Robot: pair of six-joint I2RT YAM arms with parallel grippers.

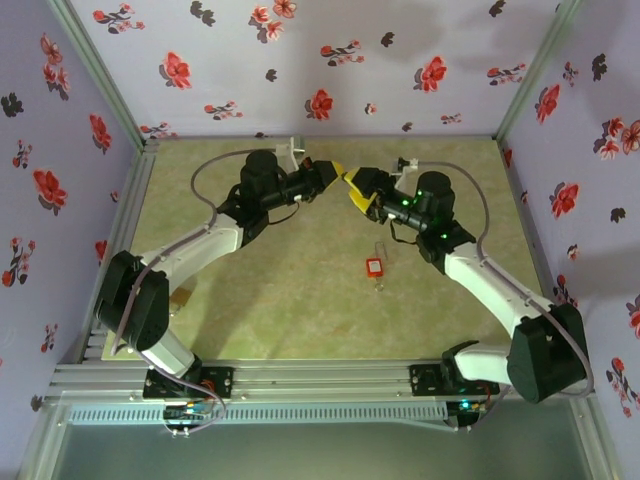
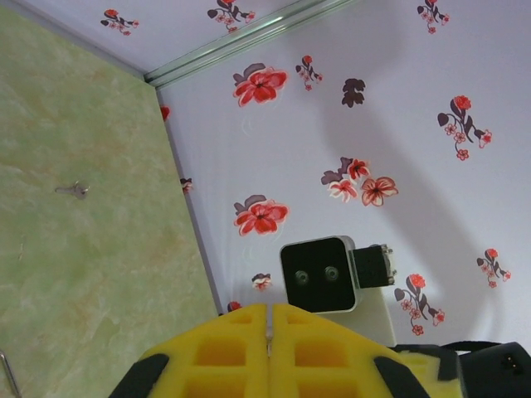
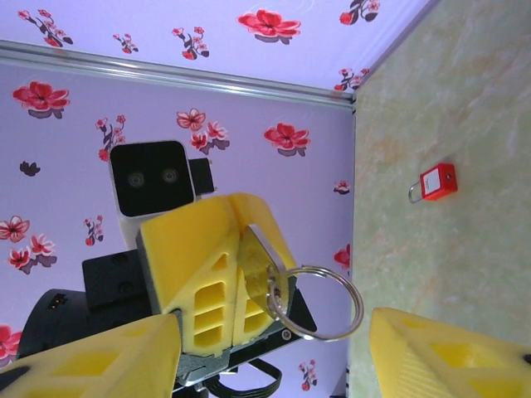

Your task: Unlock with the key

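Observation:
My left gripper (image 1: 335, 178) is shut on the brass key (image 3: 264, 264), held high over the far middle of the mat. The key's head and its steel ring (image 3: 358, 303) stick out of the yellow fingers (image 3: 187, 249). In the left wrist view the left gripper (image 2: 270, 332) shows its jaws pressed together. My right gripper (image 1: 357, 190) faces it tip to tip and stands open (image 3: 274, 330), its fingers on either side of the ring without touching it. The red padlock (image 1: 375, 267) (image 3: 437, 181) lies flat on the mat, below and to the right of both grippers.
Flowered walls (image 1: 320, 70) close in the green mat (image 1: 280, 300) on three sides. A small metal piece (image 2: 73, 190) lies on the mat. The right wrist's camera (image 2: 319, 276) sits directly ahead of my left fingers. A small brown item (image 1: 183, 297) rests by the left arm.

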